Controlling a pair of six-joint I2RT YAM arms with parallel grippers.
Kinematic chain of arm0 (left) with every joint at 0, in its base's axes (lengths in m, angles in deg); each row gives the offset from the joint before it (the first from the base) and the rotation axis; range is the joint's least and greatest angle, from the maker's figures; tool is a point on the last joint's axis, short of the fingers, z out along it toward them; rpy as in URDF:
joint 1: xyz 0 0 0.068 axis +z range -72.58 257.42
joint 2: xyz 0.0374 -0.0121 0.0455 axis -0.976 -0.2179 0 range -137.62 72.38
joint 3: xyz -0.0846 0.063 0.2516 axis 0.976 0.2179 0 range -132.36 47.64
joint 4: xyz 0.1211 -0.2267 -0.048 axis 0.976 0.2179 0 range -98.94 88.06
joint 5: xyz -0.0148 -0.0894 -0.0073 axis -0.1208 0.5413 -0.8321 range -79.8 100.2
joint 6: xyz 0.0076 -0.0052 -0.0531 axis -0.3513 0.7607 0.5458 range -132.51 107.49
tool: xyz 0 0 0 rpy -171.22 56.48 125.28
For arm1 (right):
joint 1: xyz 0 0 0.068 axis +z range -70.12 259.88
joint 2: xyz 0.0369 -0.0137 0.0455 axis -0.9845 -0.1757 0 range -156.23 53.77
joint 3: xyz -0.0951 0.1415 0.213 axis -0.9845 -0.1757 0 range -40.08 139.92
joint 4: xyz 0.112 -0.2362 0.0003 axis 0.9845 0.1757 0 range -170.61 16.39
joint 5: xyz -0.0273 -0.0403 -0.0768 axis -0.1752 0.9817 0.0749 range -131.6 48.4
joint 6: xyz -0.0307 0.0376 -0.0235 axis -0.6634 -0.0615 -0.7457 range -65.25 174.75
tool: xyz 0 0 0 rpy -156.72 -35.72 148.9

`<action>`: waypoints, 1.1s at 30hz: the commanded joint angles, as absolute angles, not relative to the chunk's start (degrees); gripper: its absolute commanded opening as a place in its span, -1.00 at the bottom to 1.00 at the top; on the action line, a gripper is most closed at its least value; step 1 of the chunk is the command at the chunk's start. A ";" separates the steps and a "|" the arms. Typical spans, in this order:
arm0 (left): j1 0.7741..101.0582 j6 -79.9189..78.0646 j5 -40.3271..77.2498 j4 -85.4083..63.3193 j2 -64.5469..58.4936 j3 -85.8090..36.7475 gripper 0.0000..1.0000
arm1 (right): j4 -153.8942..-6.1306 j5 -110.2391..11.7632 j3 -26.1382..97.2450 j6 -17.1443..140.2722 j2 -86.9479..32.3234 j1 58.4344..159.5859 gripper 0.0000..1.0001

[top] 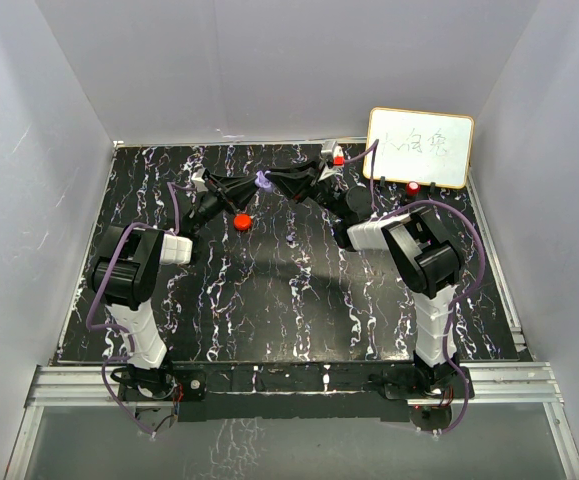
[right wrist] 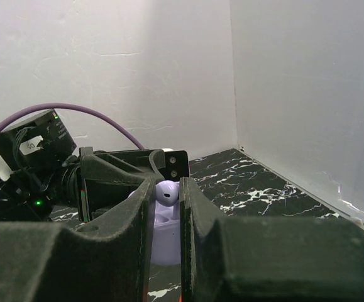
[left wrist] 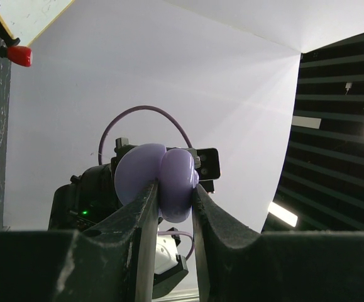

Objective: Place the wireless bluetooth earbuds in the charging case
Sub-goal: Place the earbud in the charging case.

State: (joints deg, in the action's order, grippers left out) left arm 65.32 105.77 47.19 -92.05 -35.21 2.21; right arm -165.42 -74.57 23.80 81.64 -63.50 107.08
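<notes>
Insertion step: left pincer [left wrist: 175, 189] clamped on the purple case [left wrist: 163, 179], right pincer [right wrist: 166, 185] clamped on 1 pale earbud [right wrist: 167, 192] just over it. Next, it likely needs lowering squarely into the case.

My left gripper [top: 250, 184] and my right gripper [top: 280, 182] meet tip to tip above the far middle of the black marbled table [top: 299, 300], a pale purple case [top: 264, 181] between them, a red disc [top: 241, 221] lying on the table nearby.
</notes>
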 commanded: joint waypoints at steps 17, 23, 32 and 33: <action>65.99 118.57 46.02 -111.26 -35.33 -1.59 -1.00 | -184.59 -75.43 22.41 81.26 -59.96 106.60 -1.00; 66.04 118.51 46.06 -111.30 -35.33 -1.76 -1.00 | -184.53 -75.76 22.41 82.28 -60.12 106.60 -0.84; 66.04 118.53 46.07 -111.25 -35.55 -2.10 -1.00 | -184.43 -75.70 22.49 82.78 -60.31 106.55 -0.57; 66.00 118.50 46.09 -111.25 -35.55 -2.17 -1.00 | -184.45 -75.70 22.50 82.83 -60.36 106.56 -0.55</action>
State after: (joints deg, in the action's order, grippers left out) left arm 65.38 105.79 47.21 -92.05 -36.06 0.35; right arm -165.45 -74.72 22.79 82.21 -63.05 106.80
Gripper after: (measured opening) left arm 0.228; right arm 0.210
